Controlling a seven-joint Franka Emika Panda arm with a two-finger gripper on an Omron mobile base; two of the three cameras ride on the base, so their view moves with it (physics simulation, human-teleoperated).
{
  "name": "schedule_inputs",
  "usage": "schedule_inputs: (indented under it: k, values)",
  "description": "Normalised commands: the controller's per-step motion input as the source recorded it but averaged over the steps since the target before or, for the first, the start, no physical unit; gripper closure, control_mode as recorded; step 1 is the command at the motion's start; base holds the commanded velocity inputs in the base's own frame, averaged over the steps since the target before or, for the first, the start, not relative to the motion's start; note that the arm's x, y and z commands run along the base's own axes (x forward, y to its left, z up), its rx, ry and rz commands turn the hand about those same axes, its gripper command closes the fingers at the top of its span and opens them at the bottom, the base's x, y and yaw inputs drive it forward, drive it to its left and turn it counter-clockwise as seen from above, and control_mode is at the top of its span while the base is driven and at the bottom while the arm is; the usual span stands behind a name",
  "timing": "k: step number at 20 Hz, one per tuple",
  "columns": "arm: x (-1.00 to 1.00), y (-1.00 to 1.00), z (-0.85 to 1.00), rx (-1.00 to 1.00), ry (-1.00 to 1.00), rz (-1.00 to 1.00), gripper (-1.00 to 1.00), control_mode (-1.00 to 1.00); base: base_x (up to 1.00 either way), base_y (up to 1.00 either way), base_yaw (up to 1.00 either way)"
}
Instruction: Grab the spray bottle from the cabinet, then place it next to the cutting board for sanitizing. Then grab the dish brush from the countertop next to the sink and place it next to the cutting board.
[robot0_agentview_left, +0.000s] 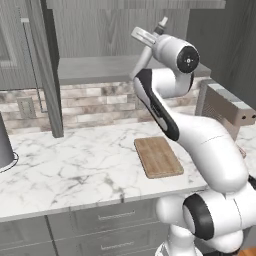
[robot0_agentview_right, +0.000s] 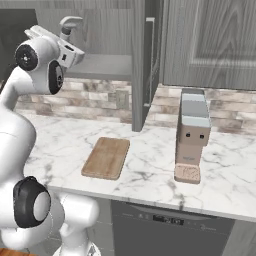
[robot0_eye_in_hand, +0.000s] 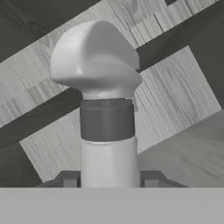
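Observation:
My gripper (robot0_eye_in_hand: 109, 180) is shut on the spray bottle (robot0_eye_in_hand: 107, 131), its two finger tips on either side of the pale grey body below the dark collar and light nozzle head. In the base views the gripper (robot0_agentview_left: 152, 34) (robot0_agentview_right: 66, 36) holds the bottle (robot0_agentview_left: 162, 23) (robot0_agentview_right: 71, 22) tilted in front of the open cabinet, above its grey shelf (robot0_agentview_left: 100, 68) (robot0_agentview_right: 102, 65). The wooden cutting board (robot0_agentview_left: 158, 156) (robot0_agentview_right: 106, 157) lies flat on the marble countertop (robot0_agentview_left: 75, 165) below. The dish brush and the sink are out of view.
The cabinet door (robot0_agentview_left: 46, 65) (robot0_agentview_right: 145, 60) stands open, hanging above the counter. A boxy grey-and-brown appliance (robot0_agentview_right: 192, 131) (robot0_agentview_left: 225, 107) stands right of the board. A dark grey vessel (robot0_agentview_left: 4, 145) sits at the far left. Drawers (robot0_agentview_left: 100, 220) run under the counter.

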Motion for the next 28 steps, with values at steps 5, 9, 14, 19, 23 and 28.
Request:
schedule_inputs:
  k: [5,9,14,19,23,28]
  values:
    - [-0.60,0.00,0.07,-0.16,0.07,0.00,1.00,-1.00,0.00,0.00,0.00]
    - [-0.72,0.00,-0.08,-0.29,-0.23,0.03,1.00,-1.00,0.00,0.00,0.00]
    - [-0.43,0.00,-0.45,-0.23,-0.20,0.16,1.00,-1.00,0.00,0.00,0.00]
    - [-0.19,0.03,-0.65,-0.11,-0.06,0.14,1.00,-1.00,0.00,0.00,0.00]
    - [0.00,0.35,-0.50,-0.06,0.04,0.04,1.00,-1.00,0.00,0.00,0.00]
    - [0.00,0.21,-0.56,-0.01,0.00,0.04,1.00,-1.00,0.00,0.00,0.00]
